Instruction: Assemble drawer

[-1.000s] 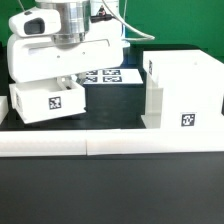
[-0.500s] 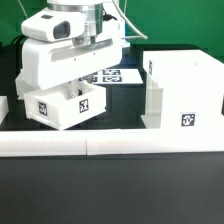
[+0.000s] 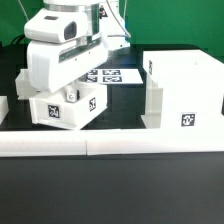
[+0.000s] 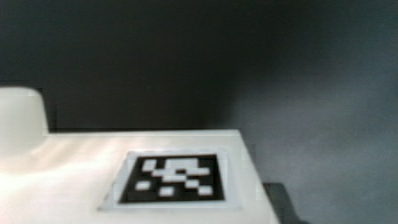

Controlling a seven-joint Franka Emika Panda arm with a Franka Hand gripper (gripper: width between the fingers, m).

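Exterior view suggests the step in hand is turning a tray in place. Done well, I judge, the tool (image 3: 68, 88) at left-centre of the frame should square the skewed tray (image 3: 62, 110) beneath it to the tall shell (image 3: 182, 88) at the right before any push. The tool's fingers are clenched on the tray. The wrist view shows only the tray's tagged face (image 4: 175, 178) close up. The tray is turned askew above the dark tabletop (image 3: 120, 112), well apart from the shell, with the marker board (image 3: 112, 75) behind.
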